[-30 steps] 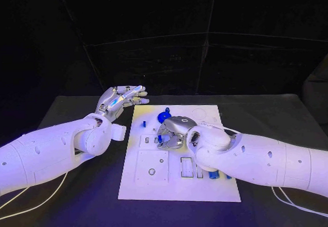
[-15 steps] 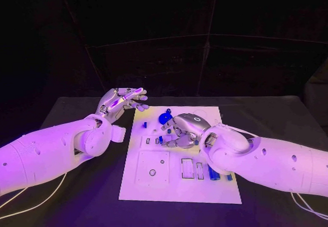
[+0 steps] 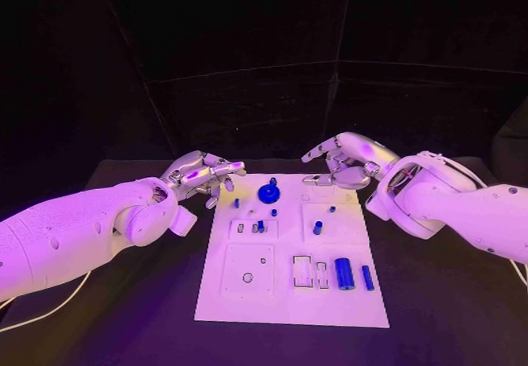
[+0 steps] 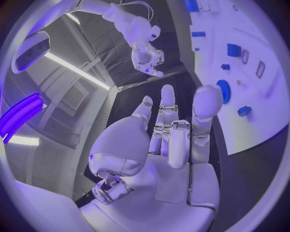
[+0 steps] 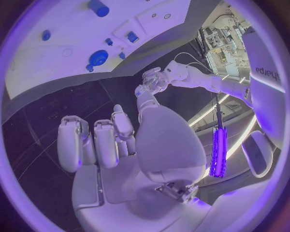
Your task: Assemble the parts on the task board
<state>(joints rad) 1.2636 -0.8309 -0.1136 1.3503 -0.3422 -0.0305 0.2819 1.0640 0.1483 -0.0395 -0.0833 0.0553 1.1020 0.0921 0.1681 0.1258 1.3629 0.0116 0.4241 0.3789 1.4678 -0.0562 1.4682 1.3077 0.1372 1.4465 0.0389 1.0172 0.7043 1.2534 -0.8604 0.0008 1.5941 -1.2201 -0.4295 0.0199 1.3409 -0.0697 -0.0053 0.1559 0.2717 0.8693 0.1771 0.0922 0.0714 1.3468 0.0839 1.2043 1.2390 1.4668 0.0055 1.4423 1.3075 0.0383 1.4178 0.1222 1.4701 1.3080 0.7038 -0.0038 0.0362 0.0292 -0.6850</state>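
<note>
both our left hand (image 3: 201,174) and right hand (image 3: 347,159) hover empty, fingers apart; the small blue plastic cylinder (image 3: 343,273) looks light, stiff, slippery: pinch mid-length.

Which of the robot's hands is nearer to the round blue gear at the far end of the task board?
Left. The left hand hovers just off the board's far left corner, close beside the gear. The right hand is raised beyond the board's far right corner, farther off.
</note>
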